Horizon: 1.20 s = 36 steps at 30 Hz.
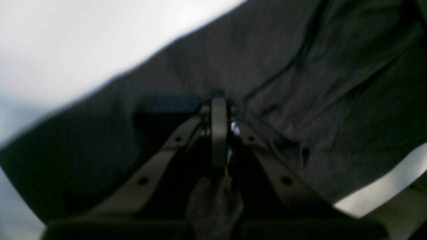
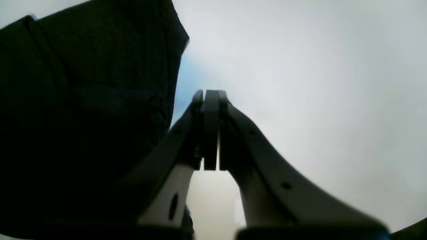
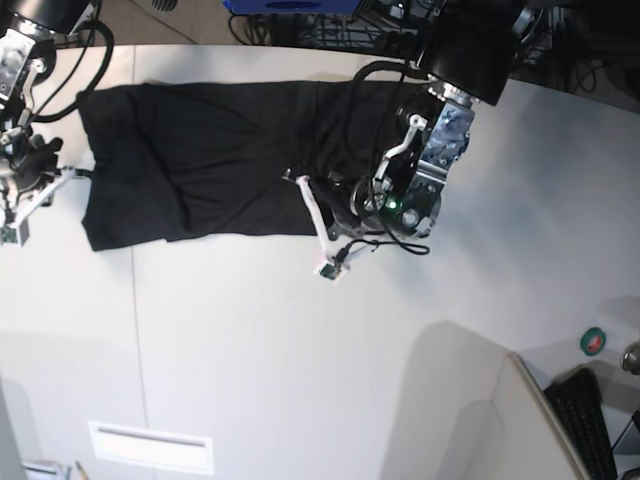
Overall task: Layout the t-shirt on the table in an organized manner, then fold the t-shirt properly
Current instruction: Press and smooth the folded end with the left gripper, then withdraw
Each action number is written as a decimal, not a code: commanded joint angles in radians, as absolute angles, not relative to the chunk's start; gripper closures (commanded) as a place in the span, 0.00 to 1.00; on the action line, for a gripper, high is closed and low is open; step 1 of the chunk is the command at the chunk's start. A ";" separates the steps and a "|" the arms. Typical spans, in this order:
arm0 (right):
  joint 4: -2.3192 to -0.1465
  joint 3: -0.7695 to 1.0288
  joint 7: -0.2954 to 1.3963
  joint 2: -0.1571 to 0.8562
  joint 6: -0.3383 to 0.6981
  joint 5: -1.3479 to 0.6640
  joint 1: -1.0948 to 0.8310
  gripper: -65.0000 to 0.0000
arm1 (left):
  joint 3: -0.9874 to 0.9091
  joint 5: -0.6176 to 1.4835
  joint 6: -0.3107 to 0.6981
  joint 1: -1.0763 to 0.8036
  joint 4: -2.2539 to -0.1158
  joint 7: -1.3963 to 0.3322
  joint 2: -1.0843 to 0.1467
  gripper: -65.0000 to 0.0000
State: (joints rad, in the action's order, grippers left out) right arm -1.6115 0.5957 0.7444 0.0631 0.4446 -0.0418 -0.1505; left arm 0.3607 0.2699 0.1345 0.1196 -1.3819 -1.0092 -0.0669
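Observation:
The black t-shirt (image 3: 200,160) lies spread in a long band across the far part of the white table (image 3: 300,350), print not visible. My left gripper (image 3: 298,183) sits on the shirt around its middle. In the left wrist view that gripper (image 1: 218,100) is shut, with grey cloth bunched between the finger bases and wrinkled t-shirt (image 1: 300,100) under it. My right gripper (image 3: 78,172) is at the shirt's left end. It shows shut and empty (image 2: 210,93) over bare table (image 2: 300,83), the t-shirt (image 2: 83,100) just beside it.
A thin dark seam (image 3: 135,300) runs down the table's left part, with a white rectangle (image 3: 150,447) near the front. At the right edge are a keyboard (image 3: 590,420) and a small round green-red object (image 3: 592,341). Cables and gear crowd the back edge.

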 commanded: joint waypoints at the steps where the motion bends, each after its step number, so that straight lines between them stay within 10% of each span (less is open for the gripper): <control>1: -1.626 0.599 0.728 0.076 0.444 -0.045 -0.143 1.00 | 0.355 0.277 0.137 0.150 -1.374 -1.000 -0.061 1.00; 36: -1.626 0.598 0.728 0.070 0.444 -0.045 -0.139 1.00 | 0.291 0.277 0.137 0.065 -1.461 -1.064 -0.068 1.00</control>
